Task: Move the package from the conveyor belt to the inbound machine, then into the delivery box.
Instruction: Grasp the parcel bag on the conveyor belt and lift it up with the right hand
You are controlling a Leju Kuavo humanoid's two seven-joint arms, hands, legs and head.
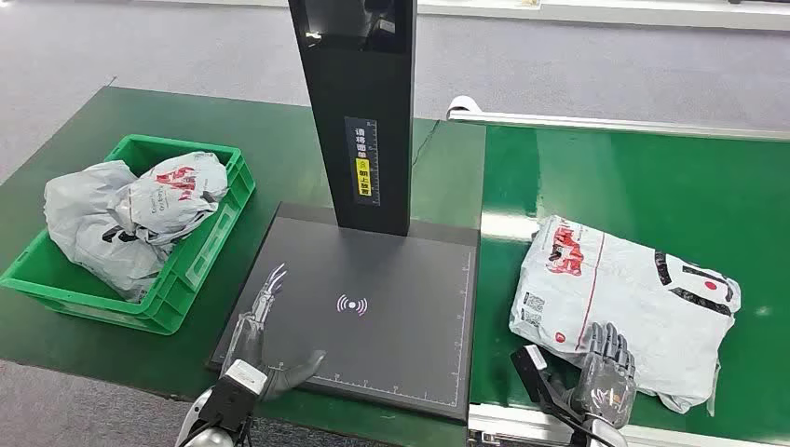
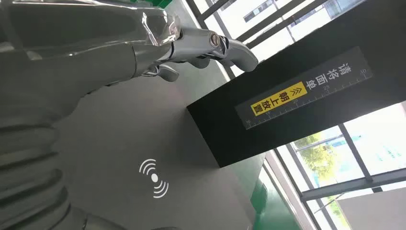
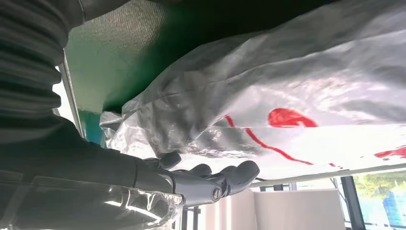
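Observation:
A grey plastic package (image 1: 624,296) with red and black print lies flat on the green conveyor belt (image 1: 643,177) at the right. My right hand (image 1: 606,372) hovers at its near edge, fingers spread over the bag; the right wrist view shows the hand (image 3: 210,184) close beside the package (image 3: 287,100), holding nothing. The inbound machine is a dark scanning plate (image 1: 391,279) with a black upright post (image 1: 359,112). My left hand (image 1: 265,331) is spread open over the plate's near left corner, seen also as a left hand (image 2: 158,48) above the plate (image 2: 134,139).
A green delivery box (image 1: 191,265) stands at the left on the green table, holding several grey packages (image 1: 130,214). The belt's metal frame (image 1: 503,428) runs along the near edge by my right hand. Grey floor lies beyond the table.

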